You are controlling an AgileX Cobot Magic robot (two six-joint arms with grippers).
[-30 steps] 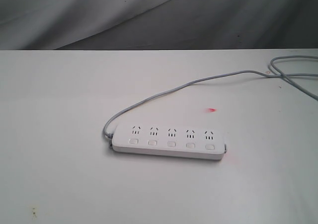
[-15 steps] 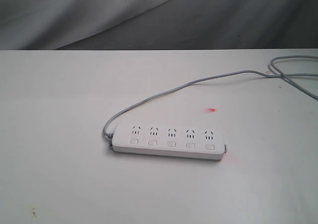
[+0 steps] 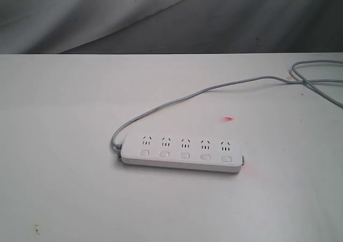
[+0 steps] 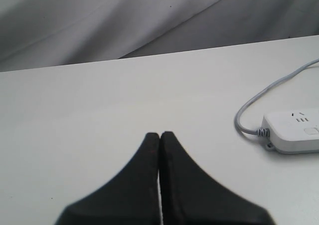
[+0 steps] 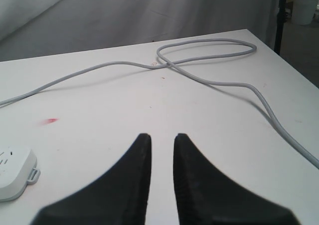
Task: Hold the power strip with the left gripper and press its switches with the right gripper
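The white power strip lies flat on the white table, its five switches in a row below the outlets. Its grey cord curves off from its left end toward the back right. Neither gripper shows in the exterior view. In the left wrist view my left gripper is shut, empty, over bare table, with the power strip's cord end well off to one side. In the right wrist view my right gripper is open with a narrow gap, holding nothing; the power strip's other end lies apart from it.
The cord loops on the table near its far right edge. A small red mark sits on the tabletop behind the strip. A white cup stands beyond the table. Grey cloth hangs at the back.
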